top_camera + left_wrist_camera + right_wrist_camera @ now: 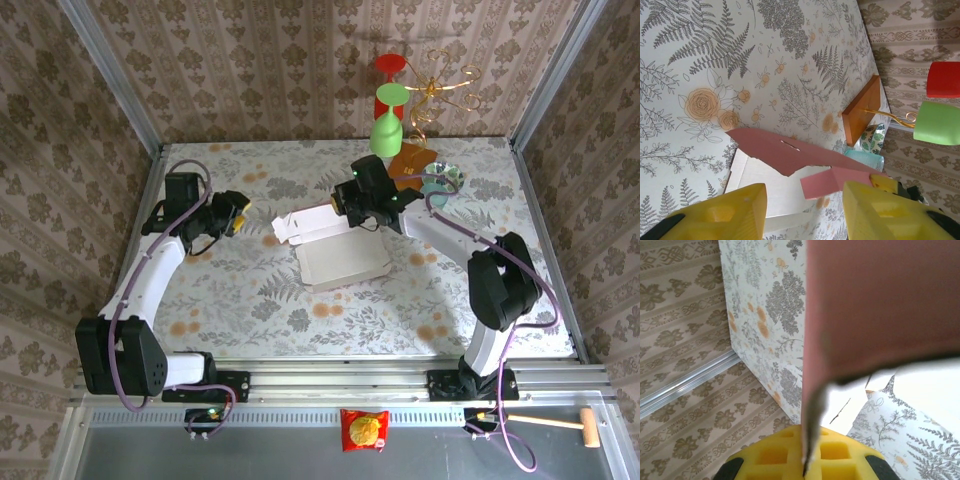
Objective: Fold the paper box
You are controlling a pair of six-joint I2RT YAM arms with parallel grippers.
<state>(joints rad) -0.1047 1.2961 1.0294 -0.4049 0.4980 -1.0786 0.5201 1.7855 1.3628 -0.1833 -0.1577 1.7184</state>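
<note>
Mid-frame in the top view, the half-formed paper box (340,258) lies with its raised flap running left to right. The right gripper (345,207) is clamped on the flap's right end. The left gripper (238,214), jaws partly apart and empty, sits just left of the free end.

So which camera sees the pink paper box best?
The top external view: the whole paper box shows there. The left wrist view catches some of its pink flaps. The right wrist view has one pink panel up close, pinched by the right gripper.
</note>
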